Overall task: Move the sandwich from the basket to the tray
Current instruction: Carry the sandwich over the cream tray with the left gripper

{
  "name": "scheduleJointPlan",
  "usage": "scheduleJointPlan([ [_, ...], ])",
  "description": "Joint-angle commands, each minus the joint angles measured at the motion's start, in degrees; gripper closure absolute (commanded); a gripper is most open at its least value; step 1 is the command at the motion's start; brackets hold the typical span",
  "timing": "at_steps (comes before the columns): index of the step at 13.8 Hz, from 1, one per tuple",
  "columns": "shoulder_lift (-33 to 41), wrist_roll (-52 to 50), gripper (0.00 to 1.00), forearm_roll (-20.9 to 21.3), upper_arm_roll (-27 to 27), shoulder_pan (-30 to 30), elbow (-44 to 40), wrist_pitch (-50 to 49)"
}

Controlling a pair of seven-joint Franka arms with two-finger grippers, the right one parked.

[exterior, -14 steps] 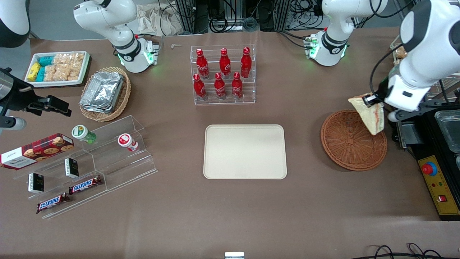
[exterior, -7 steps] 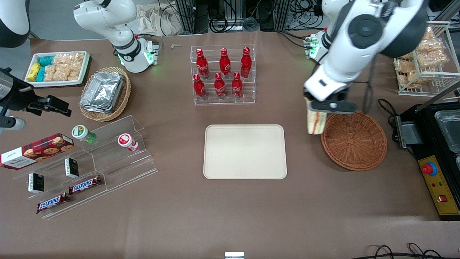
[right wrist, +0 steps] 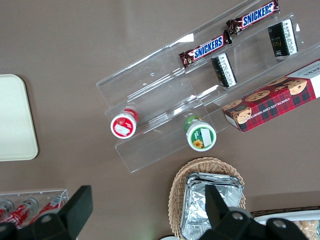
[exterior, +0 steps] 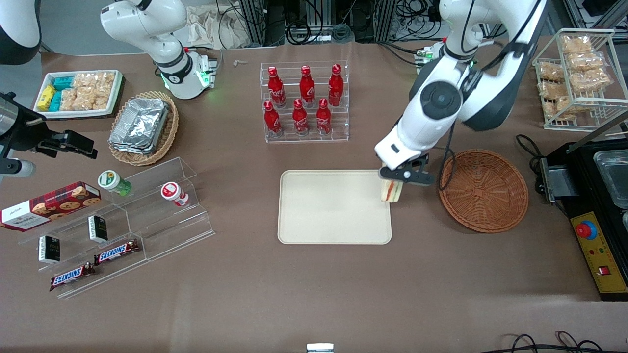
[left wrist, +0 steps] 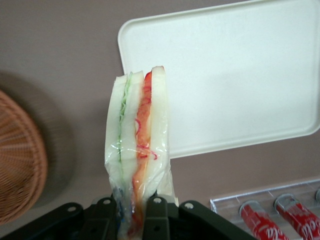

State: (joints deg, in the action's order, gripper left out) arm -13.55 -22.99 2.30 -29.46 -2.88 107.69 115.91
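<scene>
White-bread sandwich (left wrist: 137, 150) hung clamped in the tool (exterior: 398, 178), cream tray (exterior: 324, 215) edge just beneath the tool, wicker basket (exterior: 483, 190) beside it on the table (exterior: 304, 289).

You are seeing six bottles (exterior: 300, 100), two Snickers bars (exterior: 117, 251), two baskets (exterior: 483, 190), and one gripper (exterior: 392, 182) pinching one sandwich (exterior: 391, 191).

Left arm bent low over the table, wrist angled down, tool (exterior: 392, 182) clamped tight, fingers (left wrist: 155, 216) pinched
</scene>
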Motion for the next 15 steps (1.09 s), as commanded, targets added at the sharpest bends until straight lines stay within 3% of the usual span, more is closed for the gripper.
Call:
scheduleJointPlan([
  [1, -6.5, -4.9, 1.0, 5.8, -2.0, -0.1, -1.5, 3.3],
  [3, -9.8, -8.4, 1.0, 10.1, -2.2, -0.2, -1.5, 4.9],
  [7, -14.6, -9.8, 1.0, 11.8, -2.3, -0.2, -1.6, 9.4],
  [11, -19.9, -19.7, 1.0, 21.7, -2.4, -1.5, -2.1, 12.7],
  [14, -20.0, -20.3, 1.0, 22.0, -2.7, -1.3, -2.1, 12.9],
  [15, -20.1, -20.3, 0.75, 22.0, -2.7, -1.3, -2.2, 12.9],
])
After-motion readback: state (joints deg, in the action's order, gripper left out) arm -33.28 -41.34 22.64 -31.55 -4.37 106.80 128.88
